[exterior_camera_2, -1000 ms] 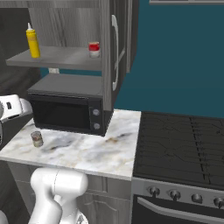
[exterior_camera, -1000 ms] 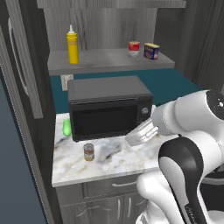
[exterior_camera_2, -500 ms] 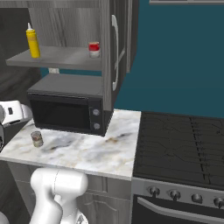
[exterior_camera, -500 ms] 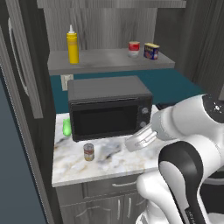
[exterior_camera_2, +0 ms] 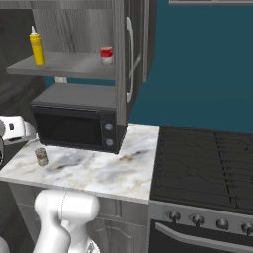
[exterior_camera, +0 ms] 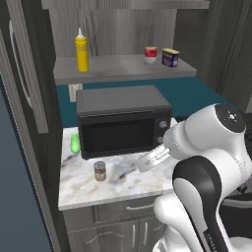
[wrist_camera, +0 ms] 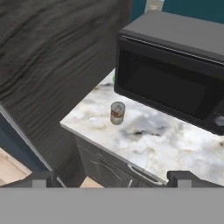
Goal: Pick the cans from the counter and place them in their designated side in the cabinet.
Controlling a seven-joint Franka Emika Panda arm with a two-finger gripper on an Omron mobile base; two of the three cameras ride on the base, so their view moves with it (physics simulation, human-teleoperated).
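**Q:** Cans first: where do they stand?

**A:** One brownish can [exterior_camera: 100, 171] stands upright on the marbled counter [exterior_camera: 123, 184], at centre-left of the left base frame, just in front of the black microwave [exterior_camera: 123, 126] and apart from it. In the hand view that can sits near the centre. A red-and-white can [exterior_camera: 150, 54] stands on the grey shelf of the cabinet [exterior_camera: 123, 69], top centre of the frame, close beside a squat blue-and-yellow tin [exterior_camera: 170, 57].

**Q:** And the gripper?

**A:** The gripper [wrist_camera: 111, 177] hangs above the counter's front edge with its jaws spread wide, nothing between them. In the hand view the dark fingertips [wrist_camera: 41, 178] rise at lower left and lower right, with the can well above them in the frame.

**Q:** Anything else on view?

**A:** A yellow squeeze bottle [exterior_camera: 81, 49] stands at the shelf's left end, upper left of the frame. A green object [exterior_camera: 75, 143] lies on the counter, left of the microwave. In the right base frame, a black stovetop [exterior_camera_2: 202, 163] adjoins the counter at right.
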